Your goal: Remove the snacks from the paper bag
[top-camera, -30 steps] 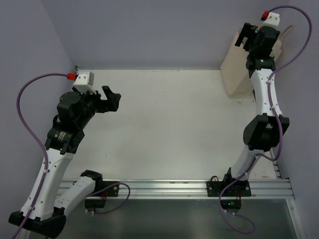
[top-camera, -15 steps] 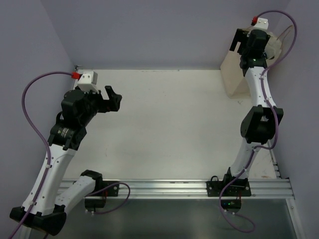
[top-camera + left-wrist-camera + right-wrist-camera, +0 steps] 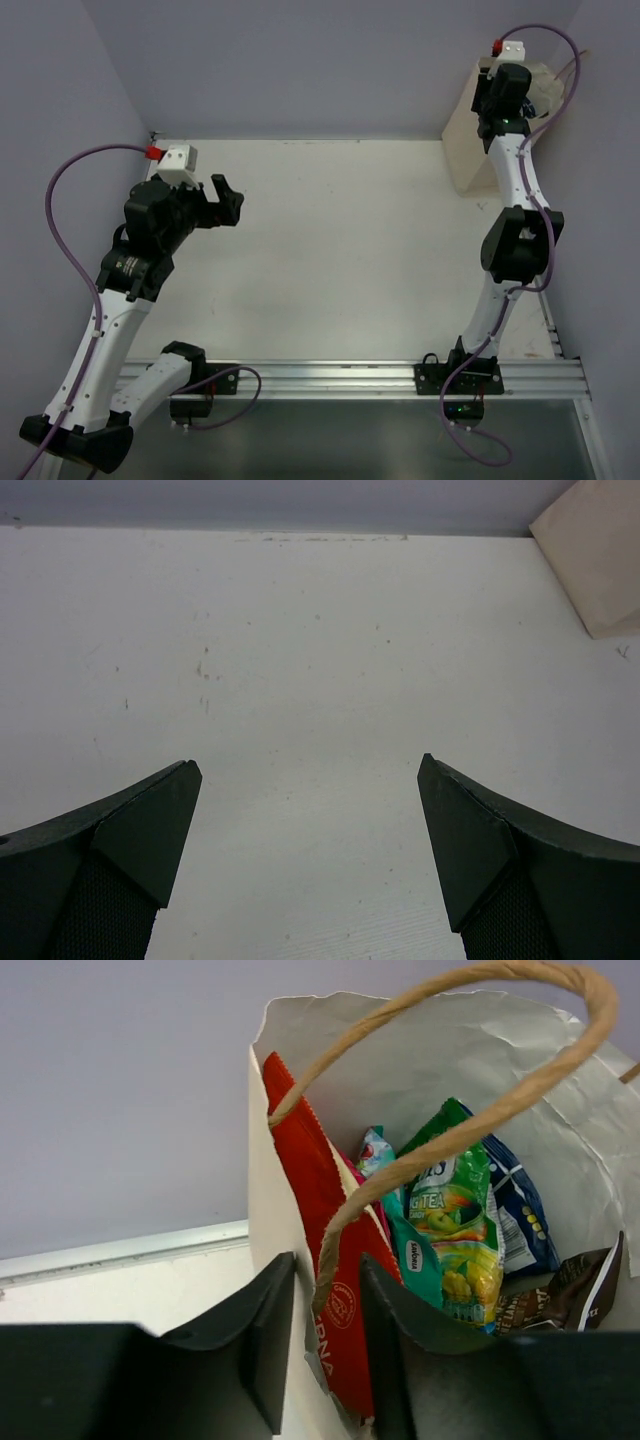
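Over the far right corner, in the top view, the right gripper (image 3: 488,88) had sunk lower above the cream paper bag (image 3: 463,140) than a second before. The left gripper (image 3: 228,197) hung well apart over the white table (image 3: 350,250).

Ahead of the left jaws, spread wide and empty, the left wrist view showed scuffed matte tabletop.

Between the right jaws, parted narrowly and pinching nothing, ran the twisted string handle (image 3: 470,1125). Beyond them, creased paper walled in glossy snacks: a red packet (image 3: 310,1160), a green packet (image 3: 450,1200), a blue-and-white packet (image 3: 512,1210) and a dark brown packet (image 3: 565,1290).
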Action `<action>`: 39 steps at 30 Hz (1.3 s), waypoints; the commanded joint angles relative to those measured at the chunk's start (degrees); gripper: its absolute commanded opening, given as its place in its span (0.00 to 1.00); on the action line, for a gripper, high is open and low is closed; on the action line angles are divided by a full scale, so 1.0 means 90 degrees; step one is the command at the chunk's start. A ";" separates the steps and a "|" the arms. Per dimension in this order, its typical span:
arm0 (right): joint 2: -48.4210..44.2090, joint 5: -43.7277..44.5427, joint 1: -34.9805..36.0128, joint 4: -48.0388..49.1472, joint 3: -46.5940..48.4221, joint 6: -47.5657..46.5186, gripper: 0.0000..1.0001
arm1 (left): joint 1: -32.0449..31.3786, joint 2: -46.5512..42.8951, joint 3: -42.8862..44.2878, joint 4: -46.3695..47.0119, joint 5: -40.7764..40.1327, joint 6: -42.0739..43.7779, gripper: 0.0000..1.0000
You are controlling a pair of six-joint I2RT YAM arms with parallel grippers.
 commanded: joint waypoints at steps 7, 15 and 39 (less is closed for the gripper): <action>-0.0683 -0.0472 0.0358 -0.0092 -0.0469 -0.0836 0.00 | -0.0039 -0.0174 0.0102 -0.0109 -0.0049 0.0184 1.00; -0.2109 -0.0941 0.1713 -0.1048 -0.1241 -0.0644 0.00 | -0.0039 -0.0126 0.0570 -0.0246 -0.0069 0.0194 1.00; -0.2783 0.0338 0.6570 -0.2161 -0.1360 0.2200 0.39 | -0.0049 0.0313 0.1020 -0.0637 0.1140 -0.1544 1.00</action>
